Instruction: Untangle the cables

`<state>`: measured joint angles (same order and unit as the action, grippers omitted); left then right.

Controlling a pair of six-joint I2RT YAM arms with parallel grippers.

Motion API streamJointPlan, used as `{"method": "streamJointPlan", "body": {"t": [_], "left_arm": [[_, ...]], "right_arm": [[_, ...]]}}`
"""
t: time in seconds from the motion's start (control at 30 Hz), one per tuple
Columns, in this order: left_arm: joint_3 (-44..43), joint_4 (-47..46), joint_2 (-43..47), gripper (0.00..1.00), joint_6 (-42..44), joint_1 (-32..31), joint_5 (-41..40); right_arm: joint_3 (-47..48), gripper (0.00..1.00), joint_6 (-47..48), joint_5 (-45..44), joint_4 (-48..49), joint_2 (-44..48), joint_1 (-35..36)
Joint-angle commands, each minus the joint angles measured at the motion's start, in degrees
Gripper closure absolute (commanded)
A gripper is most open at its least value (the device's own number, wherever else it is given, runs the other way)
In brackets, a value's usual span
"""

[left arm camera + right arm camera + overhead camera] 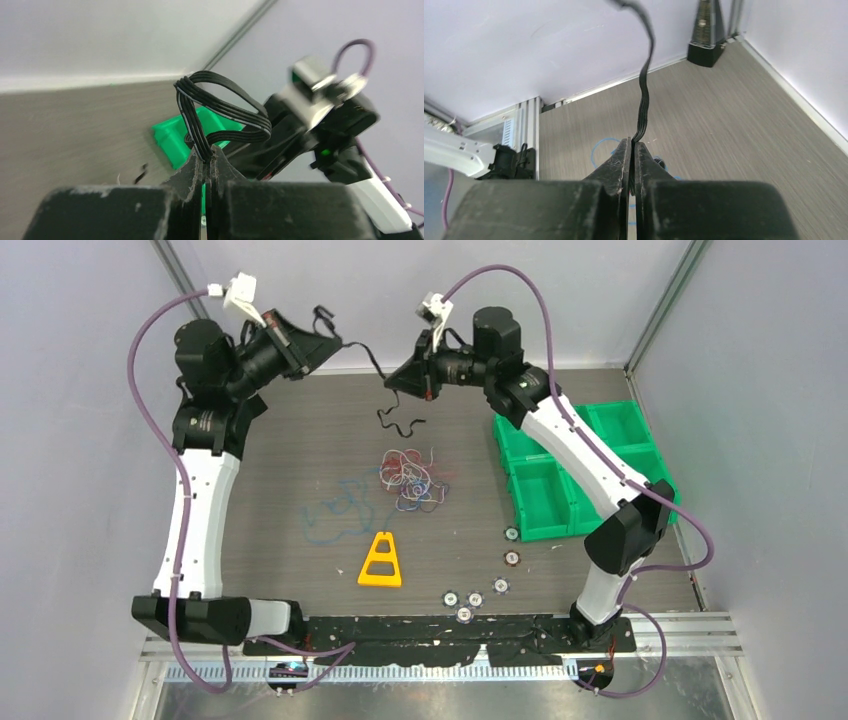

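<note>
Gray wood-grain desk [300,440] is carrying the tangled cables [412,480], which are lying just beyond the yellow triangle [381,562]. Farther beyond that triangle, both arms are hovering raised. The left claw [207,159] is pinching a looped black ribbon cable [190,117] tight, and the right claw [632,146] is clamping the same ribbon farther along.

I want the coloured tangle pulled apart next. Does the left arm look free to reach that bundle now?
Probably not yet. The left gripper is shut on the black ribbon cable, raised near the back wall. Nothing blocks the way to the bundle, but it must let go first.
</note>
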<state>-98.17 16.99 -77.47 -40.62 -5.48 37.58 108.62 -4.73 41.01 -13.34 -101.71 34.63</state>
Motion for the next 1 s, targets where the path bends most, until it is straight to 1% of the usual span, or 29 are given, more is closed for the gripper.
{"method": "streamJointPlan", "body": {"t": [0.0,0.07,0.1,0.13,0.17,0.2,0.23,0.3,0.4,0.47,0.5,0.53,0.57,0.67,0.83,0.97], "left_arm": [[12.89,1.03,3.28,1.00,-6.25,6.83,4.57],[18.67,0.42,3.90,1.00,-5.52,6.24,9.67],[20.60,0.41,4.17,0.96,-4.18,4.32,11.08],[21.66,0.45,4.28,0.86,-2.46,2.63,12.54],[22.01,0.51,4.17,0.68,-0.67,0.84,13.57],[21.82,1.03,4.00,0.54,1.08,-0.13,13.86],[21.23,2.30,3.86,0.47,3.07,-0.86,13.52],[20.55,3.75,3.53,0.42,5.63,-1.03,13.10],[17.30,6.93,3.18,0.33,12.01,-0.77,11.79],[15.89,5.98,3.77,0.22,17.10,-1.01,9.82],[15.55,4.79,4.09,0.14,19.26,-1.29,8.75],[14.93,4.00,4.30,0.03,21.41,-1.74,7.83],[14.10,3.67,4.17,0.01,23.40,-2.13,7.09],[10.93,4.42,2.52,0.00,27.74,-3.39,5.55],[7.60,4.63,-0.28,0.00,29.57,-5.09,5.05],[6.84,3.86,-1.85,0.00,30.66,-6.35,5.09]], "right_arm": [[2.75,0.95,-2.90,-0.32,1.96,5.89,-5.14],[2.80,0.95,-3.12,-0.71,1.92,7.78,-6.80],[2.81,0.95,-3.15,-1.14,2.14,8.86,-7.22],[2.89,0.95,-3.43,-1.39,2.34,9.50,-8.11],[2.99,0.95,-3.75,-1.75,2.81,9.95,-9.04],[3.15,0.94,-4.53,-1.92,2.94,10.55,-9.53],[3.30,0.94,-5.13,-2.19,3.03,10.82,-10.89],[3.46,0.95,-6.81,-1.98,2.79,11.55,-13.51],[3.49,0.95,-5.85,-0.54,0.19,13.02,-17.31],[3.37,0.94,-4.58,0.71,-2.91,13.90,-19.81],[3.23,0.95,-3.40,0.98,-4.94,14.56,-21.24],[2.77,0.95,-2.94,1.02,-6.32,14.94,-21.87],[2.27,0.95,-2.52,0.96,-6.64,15.84,-23.22],[-0.05,0.95,-2.44,0.02,-6.95,17.69,-26.99],[-0.97,0.95,-3.06,0.72,-7.19,19.02,-31.85],[-1.22,0.94,-3.48,2.05,-7.69,18.55,-36.31]]}}
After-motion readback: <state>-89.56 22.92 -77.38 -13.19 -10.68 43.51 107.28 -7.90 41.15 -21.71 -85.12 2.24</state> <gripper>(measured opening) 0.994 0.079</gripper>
